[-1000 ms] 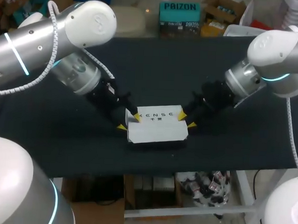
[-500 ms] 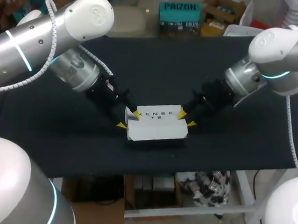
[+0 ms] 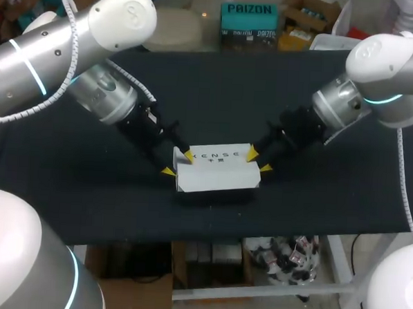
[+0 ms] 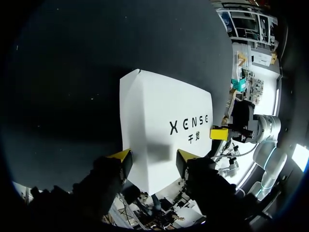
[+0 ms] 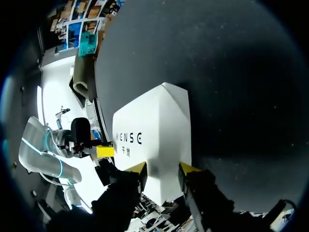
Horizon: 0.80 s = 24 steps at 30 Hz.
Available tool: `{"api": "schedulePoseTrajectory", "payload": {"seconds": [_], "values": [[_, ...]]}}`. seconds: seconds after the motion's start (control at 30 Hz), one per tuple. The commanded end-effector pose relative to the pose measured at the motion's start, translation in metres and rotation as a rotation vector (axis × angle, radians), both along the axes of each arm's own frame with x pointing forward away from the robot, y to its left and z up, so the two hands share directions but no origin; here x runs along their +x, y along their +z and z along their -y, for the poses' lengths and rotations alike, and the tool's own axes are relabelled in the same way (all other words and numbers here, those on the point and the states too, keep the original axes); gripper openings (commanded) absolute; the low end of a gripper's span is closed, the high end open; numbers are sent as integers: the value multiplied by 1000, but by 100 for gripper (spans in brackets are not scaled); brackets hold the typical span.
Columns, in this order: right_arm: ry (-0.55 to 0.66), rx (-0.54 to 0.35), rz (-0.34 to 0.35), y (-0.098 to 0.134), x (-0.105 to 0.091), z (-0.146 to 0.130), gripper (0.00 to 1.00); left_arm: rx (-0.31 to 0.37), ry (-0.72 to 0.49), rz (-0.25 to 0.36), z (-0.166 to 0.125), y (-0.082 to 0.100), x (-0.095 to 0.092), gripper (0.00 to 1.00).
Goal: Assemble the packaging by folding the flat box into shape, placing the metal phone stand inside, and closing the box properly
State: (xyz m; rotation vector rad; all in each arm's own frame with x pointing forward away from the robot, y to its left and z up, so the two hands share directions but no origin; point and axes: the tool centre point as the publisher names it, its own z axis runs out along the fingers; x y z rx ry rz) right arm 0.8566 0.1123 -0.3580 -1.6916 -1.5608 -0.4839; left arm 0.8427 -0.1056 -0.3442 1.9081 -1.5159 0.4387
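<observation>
The white box (image 3: 217, 172) is held shaped with its lid down just above the black table (image 3: 216, 99), printed top face up. The phone stand is not visible. My left gripper (image 3: 178, 163) holds the box's left end, one yellow tip at the back corner and the other beside the end. In the left wrist view the box (image 4: 164, 125) is ahead of the left gripper (image 4: 153, 162), one tip over the top face. My right gripper (image 3: 259, 161) holds the right end in the same way. The right wrist view shows the box (image 5: 154, 130) ahead of the right gripper (image 5: 162, 170).
A teal carton (image 3: 249, 20) and cardboard boxes stand along the table's back edge. The box is held near the front edge (image 3: 209, 227), with bare black surface behind it and to both sides.
My left arm's upper links have shifted slightly. Both grippers and the box have risen slightly.
</observation>
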Motion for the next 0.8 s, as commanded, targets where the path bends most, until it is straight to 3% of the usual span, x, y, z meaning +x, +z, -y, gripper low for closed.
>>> {"api": "schedulePoseTrajectory", "payload": {"seconds": [0.03,0.8], "values": [[11,6,-15,0,4,-14,43,-15,-12,-18,13,-1,7,61],[13,20,-46,6,11,-19,43,-53,-23,-59,9,1,9,60]]}}
